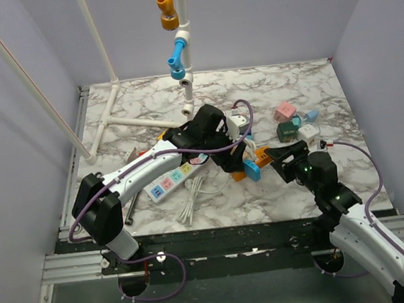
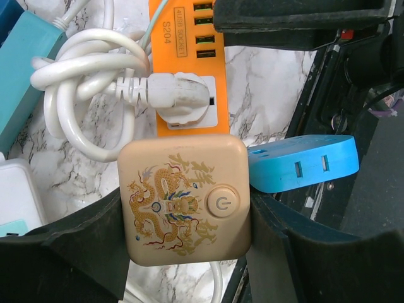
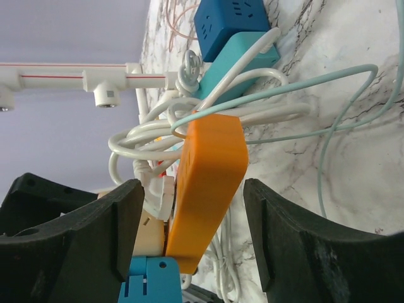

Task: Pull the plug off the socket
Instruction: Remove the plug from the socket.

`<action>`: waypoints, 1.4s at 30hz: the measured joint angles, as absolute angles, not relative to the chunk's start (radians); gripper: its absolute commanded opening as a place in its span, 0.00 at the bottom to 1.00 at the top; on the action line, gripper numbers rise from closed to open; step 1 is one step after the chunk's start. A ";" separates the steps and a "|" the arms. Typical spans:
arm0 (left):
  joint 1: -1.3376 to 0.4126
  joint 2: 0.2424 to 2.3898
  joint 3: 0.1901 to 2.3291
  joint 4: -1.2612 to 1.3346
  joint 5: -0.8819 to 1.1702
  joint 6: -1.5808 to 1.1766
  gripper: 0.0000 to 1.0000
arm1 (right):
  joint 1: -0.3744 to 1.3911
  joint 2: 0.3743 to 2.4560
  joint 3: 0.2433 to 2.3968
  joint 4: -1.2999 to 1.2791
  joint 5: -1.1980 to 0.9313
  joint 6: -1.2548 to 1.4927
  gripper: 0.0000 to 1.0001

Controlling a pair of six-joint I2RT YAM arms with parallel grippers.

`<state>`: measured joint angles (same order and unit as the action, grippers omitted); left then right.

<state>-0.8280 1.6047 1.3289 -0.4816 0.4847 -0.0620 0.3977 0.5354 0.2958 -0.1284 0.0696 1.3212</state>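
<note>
- Marble tabletop (image 1: 304, 90) walled in white, with both arms meeting near its middle.
- White plug (image 2: 180, 95) sits pushed into the end outlet of the orange power strip (image 2: 189, 38), its cord looped beside it.
- Left gripper (image 2: 186, 214) is clamped on a beige dragon-printed socket cube (image 2: 183, 202), just beside a blue adapter (image 2: 303, 163).
- Right gripper (image 3: 192, 214) has its fingers apart on either side of the orange strip.
- White power strip with pastel outlets (image 1: 168, 184) lies under the left arm.

Smooth orange plastic strip (image 2: 189, 69), glossy white plastic plug (image 2: 180, 95)
</note>
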 measured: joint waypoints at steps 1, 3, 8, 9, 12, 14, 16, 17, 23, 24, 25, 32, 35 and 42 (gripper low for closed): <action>-0.828 1.605 1.329 -0.481 0.485 -0.064 0.24 | 0.398 0.542 0.294 -0.115 0.070 1.325 0.68; -0.828 1.605 1.329 -0.482 0.484 -0.068 0.24 | 0.398 0.577 0.290 -0.089 0.070 1.331 0.67; -0.828 1.605 1.333 -0.482 0.484 -0.080 0.24 | 0.398 0.701 0.290 -0.021 0.065 1.335 0.64; -0.829 1.605 1.335 -0.483 0.484 -0.082 0.24 | 0.398 0.710 0.290 -0.012 0.064 1.337 0.63; -0.829 1.605 1.340 -0.487 0.484 -0.094 0.24 | 0.398 0.715 0.290 0.024 0.065 1.338 0.57; -0.829 1.605 1.348 -0.494 0.485 -0.102 0.24 | 0.398 0.723 0.290 0.047 0.065 1.338 0.51; -0.833 1.605 1.357 -0.496 0.484 -0.111 0.24 | 0.398 0.738 0.290 0.065 0.066 1.336 0.44; -0.833 1.605 1.360 -0.498 0.484 -0.114 0.24 | 0.398 0.746 0.292 0.074 0.066 1.336 0.41; -0.836 1.605 1.368 -0.491 0.485 -0.138 0.24 | 0.397 0.776 0.301 0.096 0.065 1.330 0.29; -0.837 1.605 1.371 -0.486 0.487 -0.141 0.24 | 0.397 0.783 0.301 0.088 0.066 1.322 0.25; -0.840 1.605 1.383 -0.474 0.488 -0.145 0.24 | 0.397 0.788 0.301 0.081 0.066 1.313 0.20; -0.844 1.604 1.402 -0.447 0.490 -0.150 0.24 | 0.397 0.762 0.300 0.017 0.081 1.253 0.17; -0.837 1.603 1.402 -0.452 0.490 -0.151 0.23 | 0.397 0.717 0.279 -0.002 0.094 1.242 0.34; -0.818 1.559 1.420 -0.497 0.490 -0.141 0.22 | 0.397 0.648 0.236 -0.094 0.102 1.193 0.73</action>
